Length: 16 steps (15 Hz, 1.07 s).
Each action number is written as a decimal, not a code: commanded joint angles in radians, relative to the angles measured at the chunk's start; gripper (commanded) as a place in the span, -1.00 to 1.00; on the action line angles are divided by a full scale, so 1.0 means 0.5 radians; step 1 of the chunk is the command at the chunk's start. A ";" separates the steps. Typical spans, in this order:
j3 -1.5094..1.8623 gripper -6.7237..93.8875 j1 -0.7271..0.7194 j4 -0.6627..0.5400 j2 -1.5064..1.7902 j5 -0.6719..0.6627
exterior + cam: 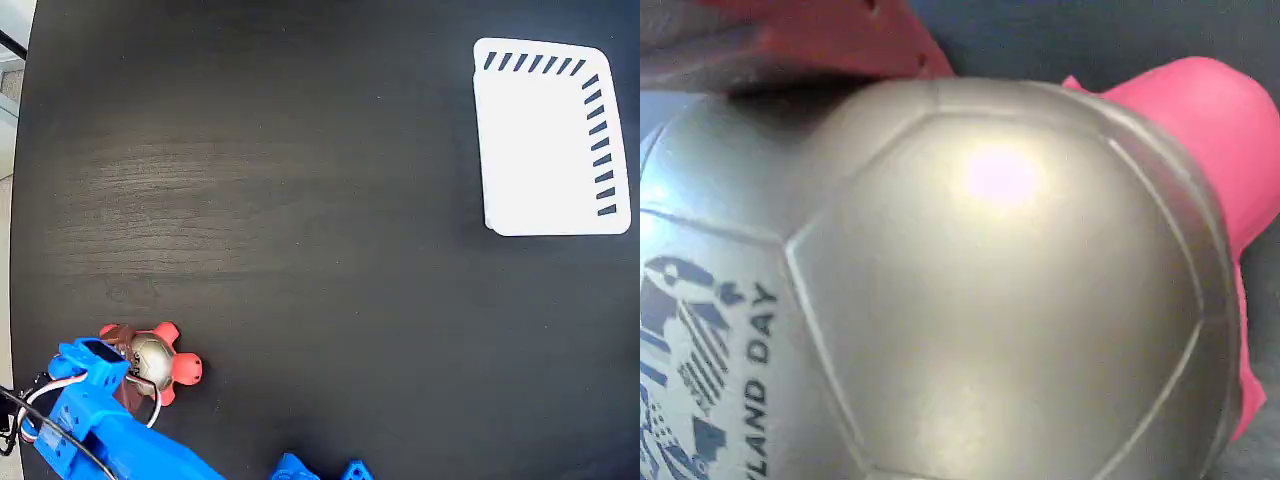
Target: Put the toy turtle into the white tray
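From above, in the fixed view, the toy turtle sits down at the lower left of the dark wooden table, its shiny gold-beige shell catching the light and its red-pink head poking out to the right. The blue arm comes in from the bottom-left corner, white and red wires looping along its side, and the gripper is right on the turtle, covering the shell's left side. Are the fingers clamped on it or merely resting against it? I cannot tell from up here; the blue body hides the tips. The white tray lies well apart, up at the right edge, flat, with dark slanted slots along its top and right edges. Two small blue pieces peek in at the bottom edge.

Now the wrist view, and the turtle fills nearly the whole frame. The shell is domed, divided into panels by fine seams, with a bright glare spot near the top. Dark blue print runs down the left, a logo and the letters "DAY". A red-pink limb bulges out at the upper right, dark table behind it. Something reddish and blurred crosses the top left; too close to make out.
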 commanded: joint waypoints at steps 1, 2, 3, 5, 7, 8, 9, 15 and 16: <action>-0.163 -0.86 0.067 0.178 0.153 -0.132; -0.249 -0.86 0.129 0.264 0.196 -0.230; -0.325 -0.86 0.206 0.325 0.261 -0.325; -0.488 -0.86 0.353 0.426 0.371 -0.506; -0.684 -0.86 0.476 0.540 0.426 -0.641; -0.776 -0.86 0.534 0.598 0.454 -0.703; -0.865 -0.86 0.586 0.663 0.479 -0.758; -0.973 -0.86 0.960 0.776 0.810 -1.218; -1.003 -0.86 1.077 0.776 0.887 -1.328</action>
